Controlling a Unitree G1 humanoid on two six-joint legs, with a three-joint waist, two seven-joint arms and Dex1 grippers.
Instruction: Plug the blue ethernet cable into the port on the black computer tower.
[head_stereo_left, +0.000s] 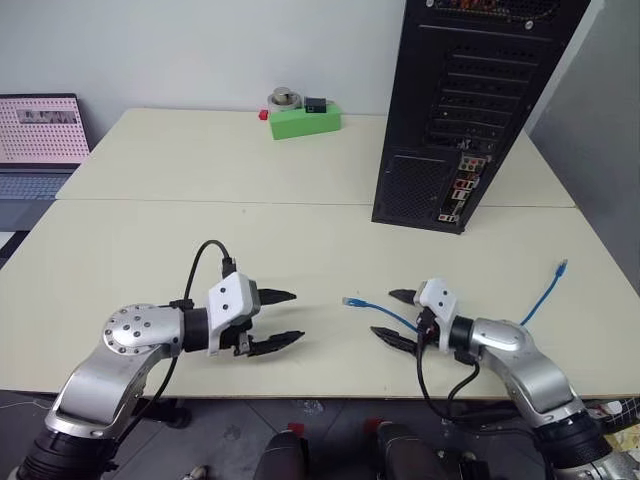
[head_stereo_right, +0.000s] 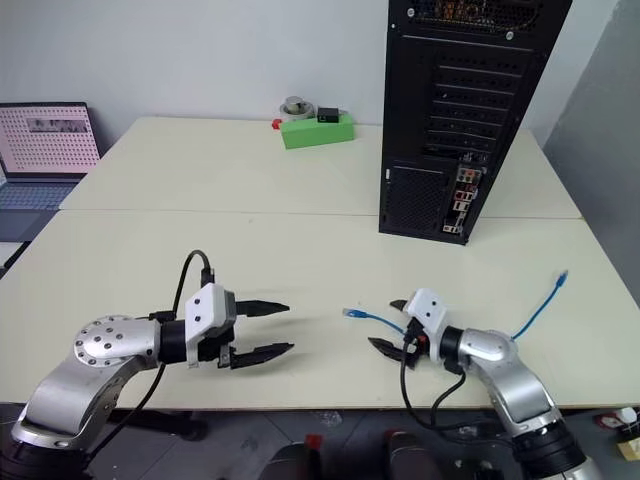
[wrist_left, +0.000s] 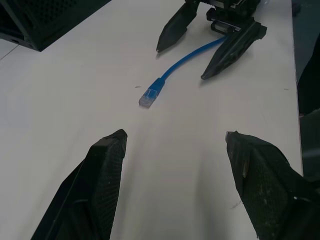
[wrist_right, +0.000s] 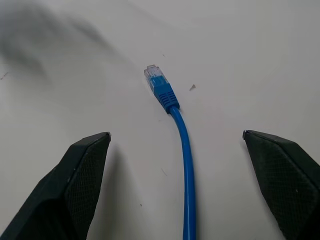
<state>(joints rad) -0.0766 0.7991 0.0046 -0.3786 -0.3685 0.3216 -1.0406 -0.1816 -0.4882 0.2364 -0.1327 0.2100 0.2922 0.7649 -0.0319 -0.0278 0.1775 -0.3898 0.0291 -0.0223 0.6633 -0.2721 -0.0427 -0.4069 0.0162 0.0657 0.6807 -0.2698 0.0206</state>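
Two open, empty grippers low in the head view: my right gripper (head_stereo_left: 397, 318) straddles the blue ethernet cable (head_stereo_left: 385, 312), plug end pointing frame-left toward my left gripper (head_stereo_left: 283, 320). The black computer tower (head_stereo_left: 470, 95) stands upper right. Right wrist view: cable runs lengthwise between my fingers (wrist_right: 80, 175), bare table (wrist_right: 250, 60) around.

Both arms are brushed silver metal, ending in white block-shaped housings that carry the left gripper (head_stereo_left: 281, 320) and the right gripper (head_stereo_left: 398, 318), each with two tapered black fingers (wrist_left: 102, 185) of fine dimpled texture. A round silver joint cap ringed with small dark screws sits behind the left housing, and black cables loop from each housing.
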